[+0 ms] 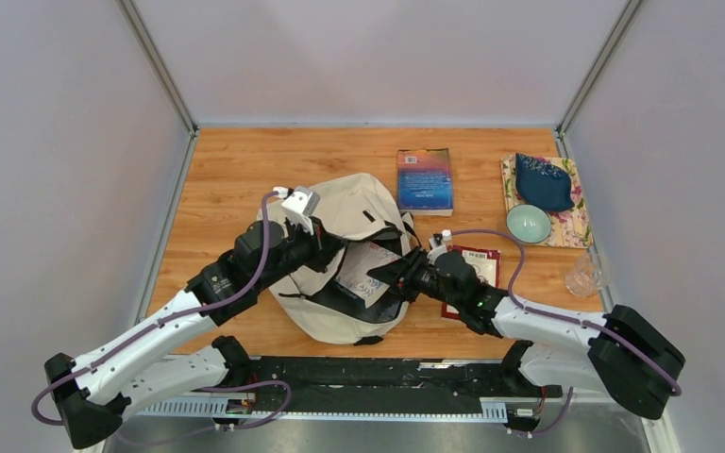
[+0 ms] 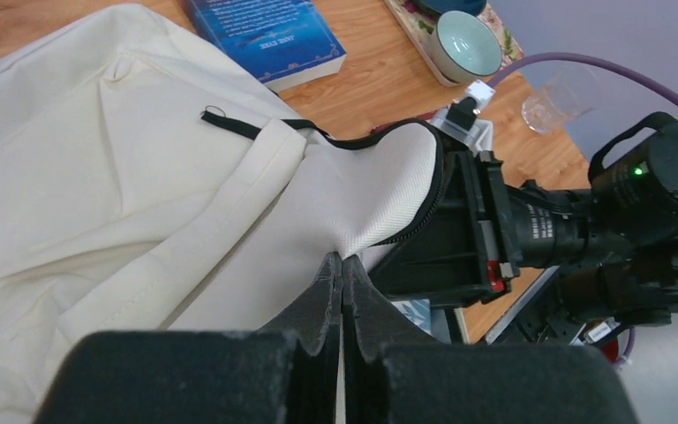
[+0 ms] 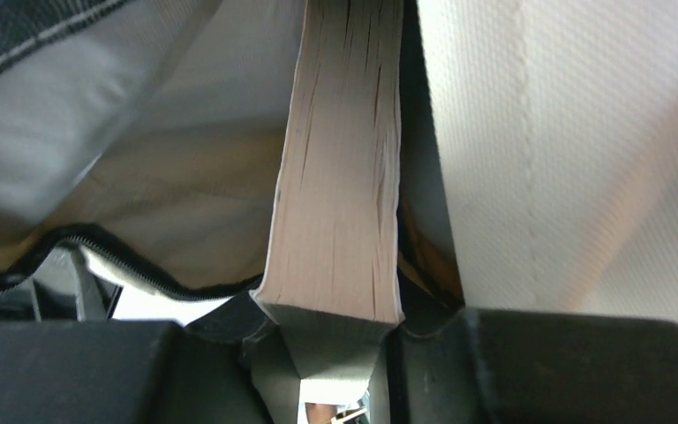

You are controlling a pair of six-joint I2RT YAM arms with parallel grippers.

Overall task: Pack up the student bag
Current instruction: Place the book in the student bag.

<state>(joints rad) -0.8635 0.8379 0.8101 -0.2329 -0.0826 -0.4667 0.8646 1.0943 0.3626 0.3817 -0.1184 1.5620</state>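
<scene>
The bag (image 1: 349, 203) lies mid-worktop (image 1: 236, 170), its mouth's rim pinched in the fully closed left fingers (image 2: 322, 300), apparently to hold it agape, while the part-open right fingers (image 3: 538, 362) clamp a book (image 3: 340, 177) poked inside.

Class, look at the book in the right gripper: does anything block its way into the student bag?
Nothing visible does. The book held by the right gripper sits partly inside the student bag, with lining on one side and canvas on the other. The left gripper pinches the canvas edge, holding the mouth open.
</scene>
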